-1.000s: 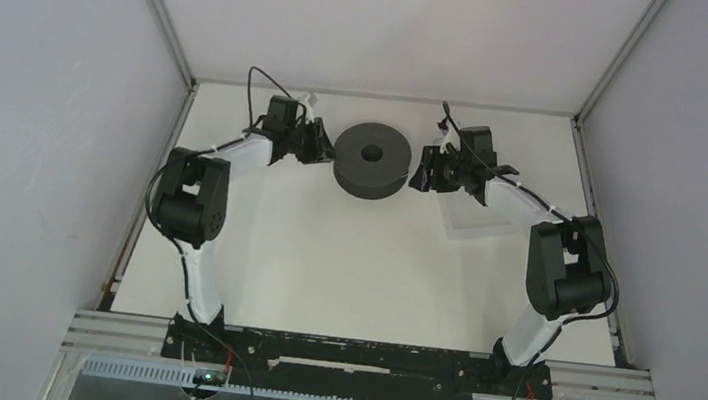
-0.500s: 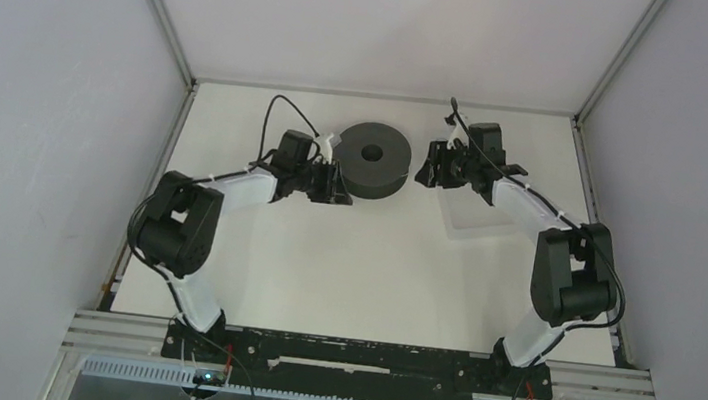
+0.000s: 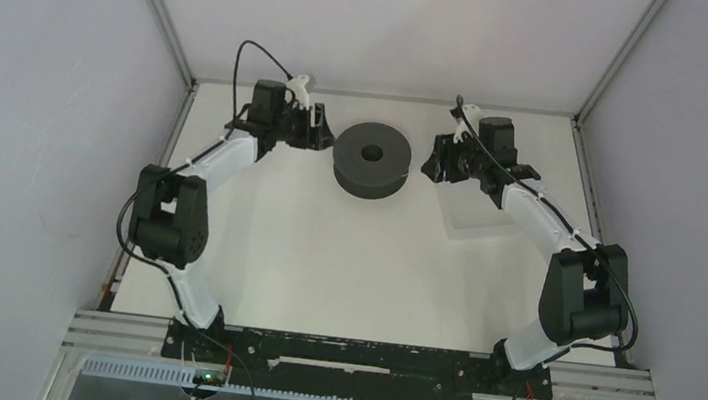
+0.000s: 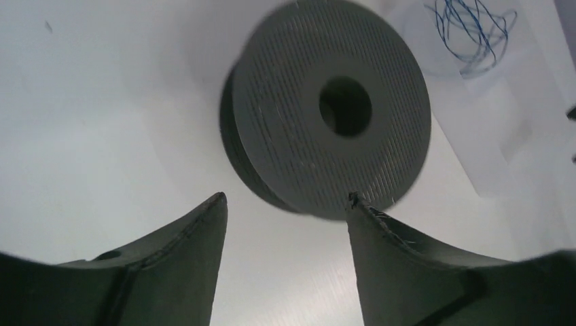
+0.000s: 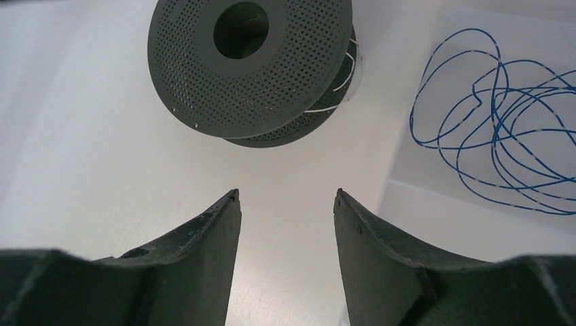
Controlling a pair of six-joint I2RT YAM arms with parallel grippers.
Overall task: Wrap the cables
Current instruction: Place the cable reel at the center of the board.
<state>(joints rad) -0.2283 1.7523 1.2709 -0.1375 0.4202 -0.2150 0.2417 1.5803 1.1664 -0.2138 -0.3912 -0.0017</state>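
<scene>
A dark grey perforated spool (image 3: 373,159) lies flat at the far middle of the table. In the right wrist view the spool (image 5: 248,64) has a few turns of the thin whitish cable (image 5: 338,78) between its flanges. In the left wrist view I see the spool (image 4: 333,105) but cannot make out the cable. My left gripper (image 3: 322,138) is open and empty just left of the spool, with its fingers (image 4: 285,197) apart over bare table. My right gripper (image 3: 431,165) is open and empty just right of the spool, fingers (image 5: 285,193) apart.
A tangle of thin blue wire (image 5: 502,122) lies on a translucent sheet (image 3: 477,214) right of the spool; it also shows in the left wrist view (image 4: 469,30). Grey walls and metal frame rails enclose the white table (image 3: 343,259).
The left gripper swung toward the near side of the spool, then back out to its far left. The right gripper drew slightly back and to the right. The spool stayed put.
</scene>
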